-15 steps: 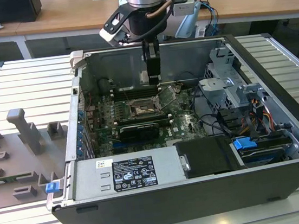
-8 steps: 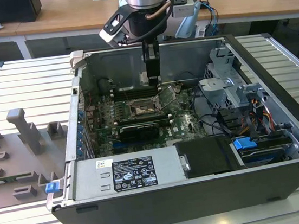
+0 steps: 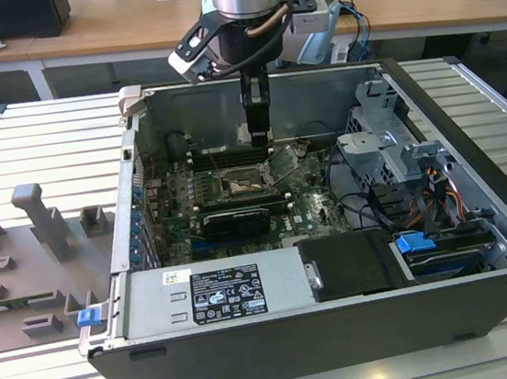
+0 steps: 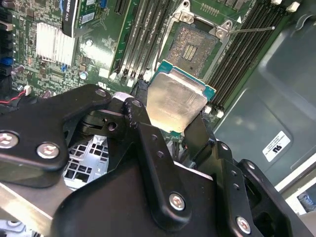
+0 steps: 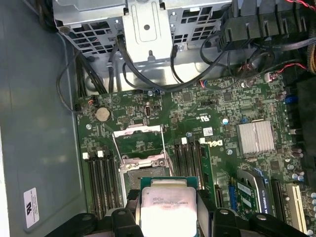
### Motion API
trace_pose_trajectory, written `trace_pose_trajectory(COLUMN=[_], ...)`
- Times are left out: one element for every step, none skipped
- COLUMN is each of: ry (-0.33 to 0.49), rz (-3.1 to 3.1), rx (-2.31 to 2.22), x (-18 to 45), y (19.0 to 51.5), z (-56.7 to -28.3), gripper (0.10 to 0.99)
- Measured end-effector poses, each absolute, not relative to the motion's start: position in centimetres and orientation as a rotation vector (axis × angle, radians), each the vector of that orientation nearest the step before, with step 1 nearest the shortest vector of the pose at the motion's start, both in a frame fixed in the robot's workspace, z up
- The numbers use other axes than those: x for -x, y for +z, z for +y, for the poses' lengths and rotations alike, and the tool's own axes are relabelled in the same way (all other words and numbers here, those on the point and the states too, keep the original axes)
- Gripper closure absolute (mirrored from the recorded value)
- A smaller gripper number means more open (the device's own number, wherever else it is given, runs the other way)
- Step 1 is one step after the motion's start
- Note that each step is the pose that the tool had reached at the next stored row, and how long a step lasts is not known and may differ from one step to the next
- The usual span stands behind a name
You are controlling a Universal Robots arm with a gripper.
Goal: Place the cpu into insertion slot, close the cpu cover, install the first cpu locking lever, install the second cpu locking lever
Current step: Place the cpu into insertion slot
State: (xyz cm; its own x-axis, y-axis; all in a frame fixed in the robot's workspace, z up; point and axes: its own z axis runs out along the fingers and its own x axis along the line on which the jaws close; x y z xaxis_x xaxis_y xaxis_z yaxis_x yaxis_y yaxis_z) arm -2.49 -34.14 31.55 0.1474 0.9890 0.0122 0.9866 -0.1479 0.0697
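My gripper (image 4: 173,129) is shut on the cpu (image 4: 177,101), a flat square chip with a pale silvery face and a green edge, clamped between the two black fingers (image 4: 141,126). The chip hangs a little above the motherboard, just off the insertion slot (image 4: 195,44), whose dark pin field lies bare. In the first wrist view the cpu (image 5: 168,203) hides part of the insertion slot (image 5: 143,173). The cpu cover (image 5: 138,143) stands swung open beyond it. In the exterior view the gripper (image 3: 258,131) reaches down into the case, above the insertion slot (image 3: 239,185) and beside the raised cpu cover (image 3: 285,162).
Long black memory slots (image 4: 148,29) flank the socket on both sides. A thin wire lever (image 4: 252,29) sticks out beside it. A black graphics card (image 3: 234,221), the power supply (image 3: 215,291), a drive cage (image 3: 387,150) with cables and the case walls hem in the board. A grey fixture (image 3: 31,263) lies outside the case.
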Motion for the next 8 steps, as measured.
trace_pose_trajectory(ry=[0.085,0.085,0.085,0.085,0.085,0.085,0.085,0.085], rz=[2.02,2.02,2.022,2.028,2.038,2.049,2.056,2.06], rx=[-2.345,-2.345,-2.344,-2.339,-2.331,-2.322,-2.315,-2.313], x=[2.5,2.6,2.7,2.7,2.8,2.8,2.8,2.8], y=[31.4,31.3,31.0,30.8,30.6,30.4,30.2,30.1], z=[-34.1,-34.1,-34.1,-34.2,-34.2,-34.2,-34.2,-34.2], gripper=[0.541,0.541,0.541,0.541,0.541,0.541,0.541,0.541])
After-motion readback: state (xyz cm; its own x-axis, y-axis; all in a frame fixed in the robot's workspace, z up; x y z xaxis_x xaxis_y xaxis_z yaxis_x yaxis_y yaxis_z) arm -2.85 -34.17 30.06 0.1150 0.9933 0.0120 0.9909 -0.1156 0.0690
